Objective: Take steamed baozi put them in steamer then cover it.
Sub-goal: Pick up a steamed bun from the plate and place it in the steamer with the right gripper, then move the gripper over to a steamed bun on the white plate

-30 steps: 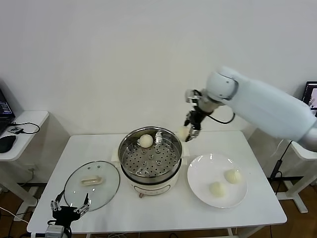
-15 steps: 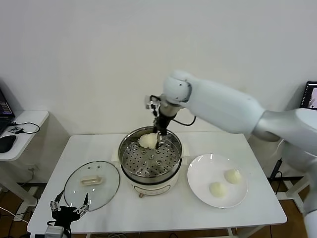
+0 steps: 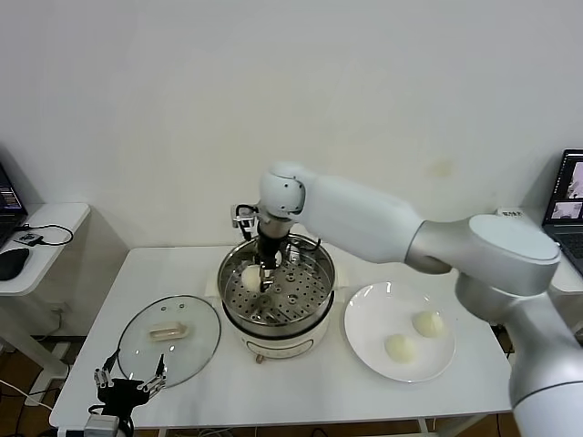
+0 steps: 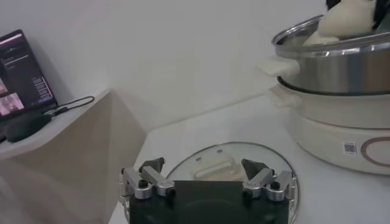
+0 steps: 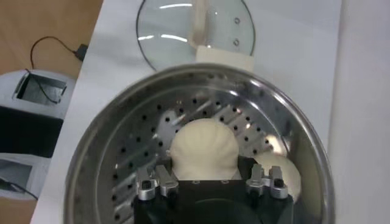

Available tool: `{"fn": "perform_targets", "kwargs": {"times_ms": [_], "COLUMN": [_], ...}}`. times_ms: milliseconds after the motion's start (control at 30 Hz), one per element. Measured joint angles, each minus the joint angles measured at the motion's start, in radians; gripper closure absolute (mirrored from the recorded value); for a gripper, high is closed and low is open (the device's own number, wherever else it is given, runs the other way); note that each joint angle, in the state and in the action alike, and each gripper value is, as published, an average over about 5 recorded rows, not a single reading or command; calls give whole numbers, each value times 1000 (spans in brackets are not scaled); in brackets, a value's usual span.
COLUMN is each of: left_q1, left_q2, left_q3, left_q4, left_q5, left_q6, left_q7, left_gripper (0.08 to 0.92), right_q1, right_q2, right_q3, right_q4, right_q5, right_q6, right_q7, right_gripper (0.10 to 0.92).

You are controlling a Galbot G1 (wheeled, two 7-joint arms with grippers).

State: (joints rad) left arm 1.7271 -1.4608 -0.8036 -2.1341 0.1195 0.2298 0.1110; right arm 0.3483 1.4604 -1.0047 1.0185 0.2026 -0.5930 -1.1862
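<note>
- Centre of the head view: right gripper (image 3: 260, 273) down inside the steamer (image 3: 277, 289), clamped on a baozi (image 5: 202, 147) held just over the perforated tray (image 5: 131, 159).
- Beside it in the pot, a second bun (image 5: 281, 170), touching or nearly so (hard to split in the wrist view).
- Lower right of the head view: two more buns (image 3: 427, 323) (image 3: 398, 347) waiting on the white plate (image 3: 364, 320).
- Lower left: cover (image 3: 169, 337) flat on the table (image 3: 301, 387), handle up; left gripper (image 3: 128, 379) parked at the near edge, jaws wide, holding nothing.
- Risk: soft dough sticking to a pad on release, then lifting or rolling as the jaws part.
- Risk: holed tray, so a bun dropped from height could roll into its neighbour.
- Risk: fingers sit near the left rim, so a sideways exit would clip the steel wall; straight up looks safest.
- Room: tray's lower half bare, enough for the remaining two. Cover just beside the pot, short clear path.
</note>
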Motion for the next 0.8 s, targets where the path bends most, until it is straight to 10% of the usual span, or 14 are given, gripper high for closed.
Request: {"fn": "perform_targets", "kwargs": {"times_ms": [800], "left_q1": [-11], "left_q2": [-3], "left_q3": [4], "left_q4": [7], "left_q5": [1], "left_q6": [0], "left_q7": [3], "left_gripper": [177], "right_q1": [-16], "right_q2": [-40], "right_q3": [36], "right_q4": [25], "right_q5": [-3], "right_q6": [-10], "right_q7": [40], "right_gripper": [203]}}
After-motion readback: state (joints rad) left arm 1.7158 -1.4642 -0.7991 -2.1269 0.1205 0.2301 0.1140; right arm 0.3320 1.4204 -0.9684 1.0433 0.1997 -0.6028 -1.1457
